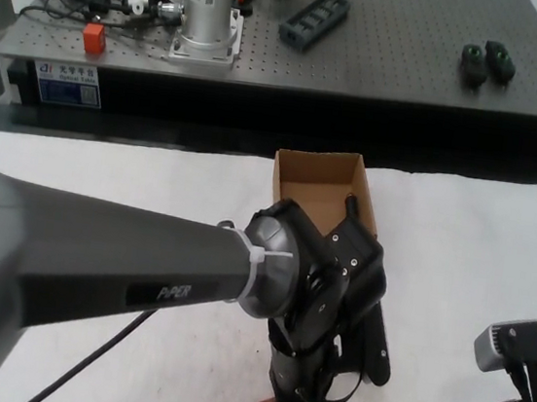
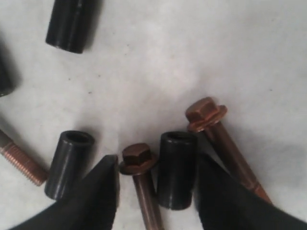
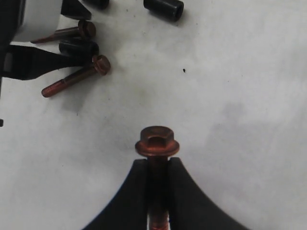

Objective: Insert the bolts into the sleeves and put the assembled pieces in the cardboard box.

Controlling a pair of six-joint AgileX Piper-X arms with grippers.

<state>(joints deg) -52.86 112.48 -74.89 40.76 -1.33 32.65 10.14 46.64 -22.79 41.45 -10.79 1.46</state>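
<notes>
While the left gripper (image 2: 157,163) gapes wide around a sleeve (image 2: 176,167) and loose bolt (image 2: 144,187) | right gripper (image 3: 157,163) clamps held bolt (image 3: 157,143) lengthwise, head beyond tips.

- A white cloth (image 1: 134,175) covers the bench — everything here lies on it.
- An open cardboard box (image 1: 317,168) stands toward its far edge.
- One black sleeve (image 2: 177,170) lies between two copper bolts of similar length — all close together.
- A second sleeve (image 2: 69,163) lies near them.
- A third sleeve (image 2: 72,24) lies well apart.
</notes>
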